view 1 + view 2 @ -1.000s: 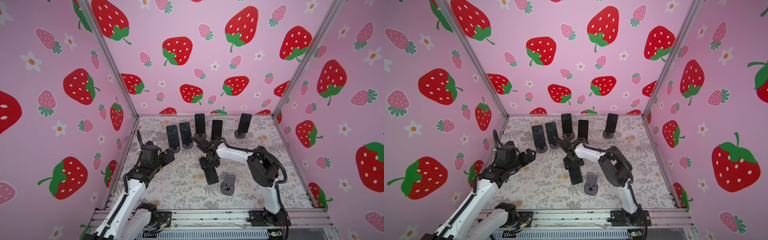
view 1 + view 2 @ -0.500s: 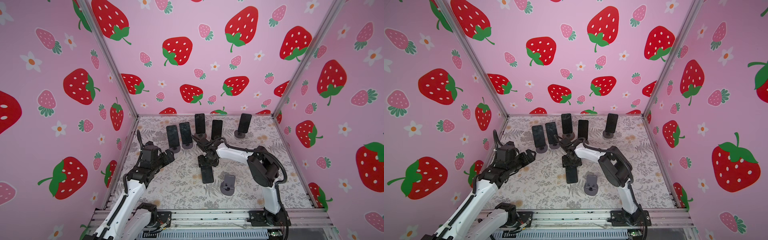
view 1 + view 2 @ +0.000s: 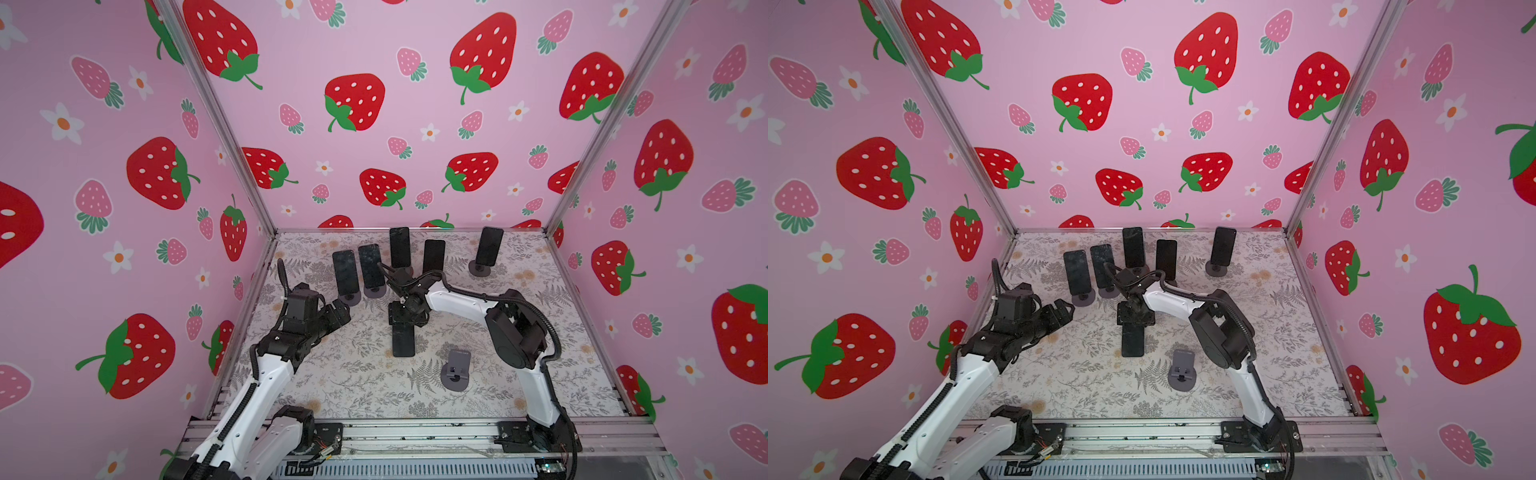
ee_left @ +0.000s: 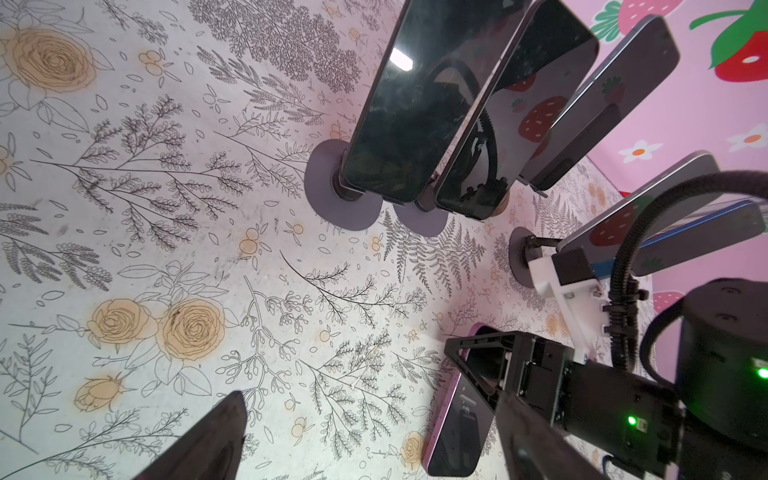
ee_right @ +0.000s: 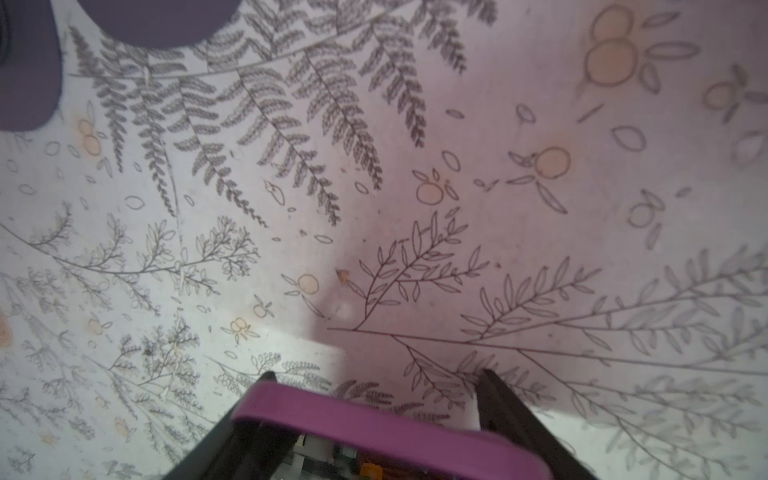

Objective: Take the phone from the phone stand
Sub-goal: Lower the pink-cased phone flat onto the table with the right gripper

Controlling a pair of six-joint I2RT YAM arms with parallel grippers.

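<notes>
Right wrist view: the right tool (image 5: 376, 374) is closed across the phone (image 5: 374, 424), one finger on each long side of its purple edge. In both top views that tool (image 3: 405, 320) points down near mid-bench, with the phone (image 3: 403, 343) stretching from it toward the near edge, flat and low over the bench (image 3: 353, 386). Left wrist view shows the phone (image 4: 457, 424) dark face up. Whether its free end rests on the bench cannot be told.

Holders:
- Stand (image 3: 456, 370): round base with a short cradle, on the bench to the right of the phone's free end. It is near the phone but apart from it, and nothing sits in its cradle.
- Back stands (image 3: 478, 269): five in a loose row along the far side. Each carries one of the back phones (image 3: 400, 247), upright and screen forward. The two leftmost stand just beside each other, and their edges overlap in the left wrist view.

The left tool (image 3: 338, 311) hangs over the left of the bench, fingers spread wide with nothing between them. Its tip is near the base of the leftmost back stand and, in the left wrist view, apart from it.

The phone sits on none of the stands and is in the right tool's grip.
</notes>
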